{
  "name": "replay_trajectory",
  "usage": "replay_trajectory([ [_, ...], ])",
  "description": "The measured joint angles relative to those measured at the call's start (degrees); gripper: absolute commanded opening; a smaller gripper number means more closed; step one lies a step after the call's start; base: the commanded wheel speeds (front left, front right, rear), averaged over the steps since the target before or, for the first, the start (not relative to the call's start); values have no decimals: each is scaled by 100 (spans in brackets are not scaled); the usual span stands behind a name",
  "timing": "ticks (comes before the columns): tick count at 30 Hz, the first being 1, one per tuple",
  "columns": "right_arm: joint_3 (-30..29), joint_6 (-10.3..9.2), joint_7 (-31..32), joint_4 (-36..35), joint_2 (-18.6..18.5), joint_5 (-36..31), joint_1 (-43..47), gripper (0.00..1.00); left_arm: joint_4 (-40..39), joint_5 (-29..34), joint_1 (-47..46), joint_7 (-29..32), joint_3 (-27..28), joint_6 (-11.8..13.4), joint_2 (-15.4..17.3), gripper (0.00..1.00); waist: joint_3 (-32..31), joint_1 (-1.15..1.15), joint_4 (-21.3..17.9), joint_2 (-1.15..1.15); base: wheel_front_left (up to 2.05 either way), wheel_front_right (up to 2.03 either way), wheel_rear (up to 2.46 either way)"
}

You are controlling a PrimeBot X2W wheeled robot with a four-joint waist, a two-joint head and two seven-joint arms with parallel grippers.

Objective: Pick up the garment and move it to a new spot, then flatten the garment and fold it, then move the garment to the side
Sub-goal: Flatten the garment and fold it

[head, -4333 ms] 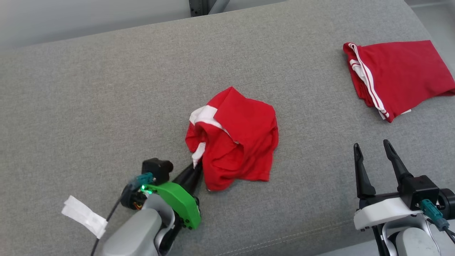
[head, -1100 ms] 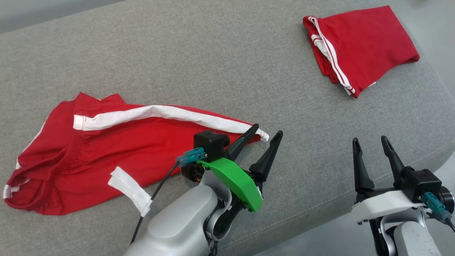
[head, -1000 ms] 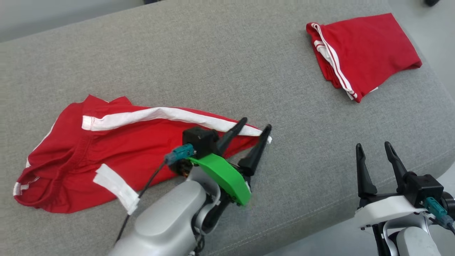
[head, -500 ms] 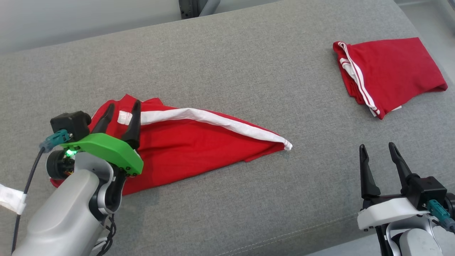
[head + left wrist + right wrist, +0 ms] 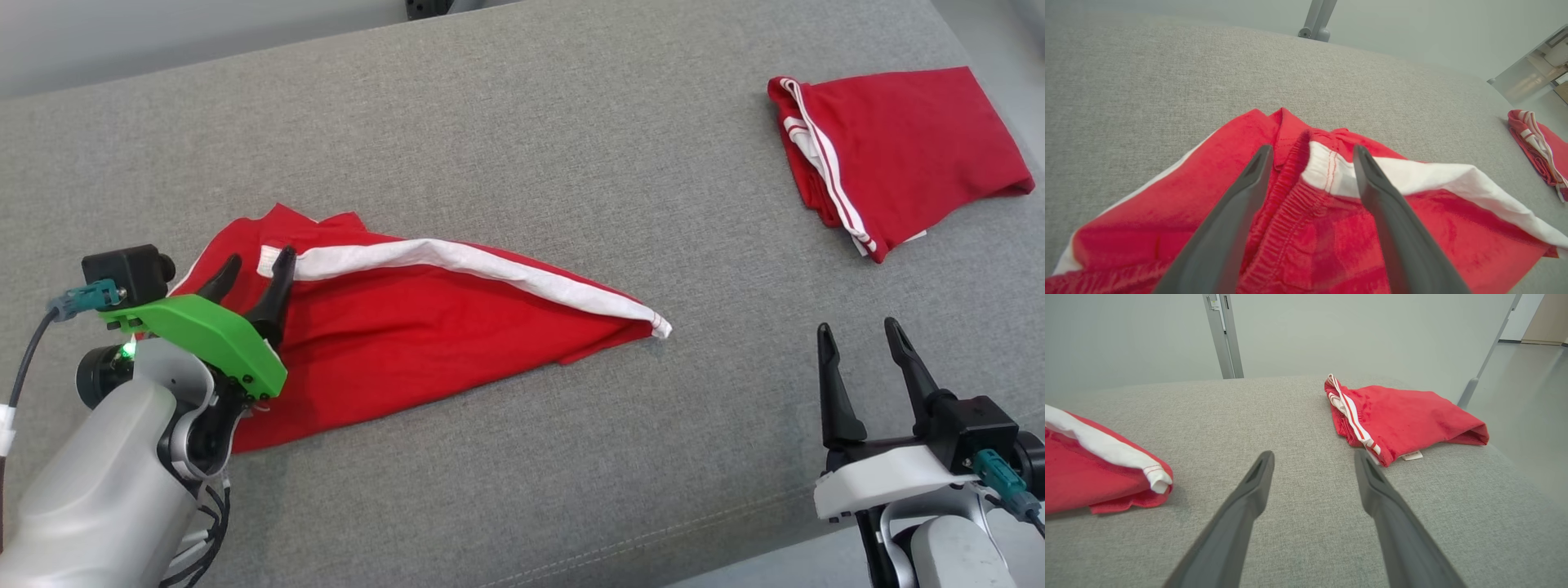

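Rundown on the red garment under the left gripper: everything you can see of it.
The red garment looks like soft knit shorts, with a gathered elastic waistband and a white stripe along its far edge. It lies spread out but wrinkled on the grey cushion, tapering rightward to a white-tipped corner. The open left gripper straddles the waistband end; whether it touches the cloth is unclear.

- garment (image 5: 424,343): red, with a broad white stripe.
- folded garment (image 5: 906,155): red, with thin white stripes at one edge.
- upholstered surface (image 5: 522,163): grey, woven.
- left gripper (image 5: 260,257): dark, on a green bracket (image 5: 204,331).
- right gripper (image 5: 856,327): dark, on a white bracket (image 5: 882,482).
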Motion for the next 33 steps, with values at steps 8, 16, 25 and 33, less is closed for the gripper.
replay_trajectory([
  [8,-24,0,0,11,-2,-35,1,100,346,-263,-122,475,-108,-571,47,100,41,0,-58,0,0,0,0],
  [16,-76,0,-1,0,-2,-59,7,100,99,-201,-237,446,-327,-770,82,0,43,0,-40,0,0,0,0],
  [25,-114,-1,-1,41,-3,-58,177,100,-1460,79,58,242,-561,-646,377,0,-166,0,73,0,0,0,0],
  [33,-222,0,0,56,0,-55,337,100,-3098,-243,1824,308,-851,170,890,0,-272,0,339,0,0,0,0],
])
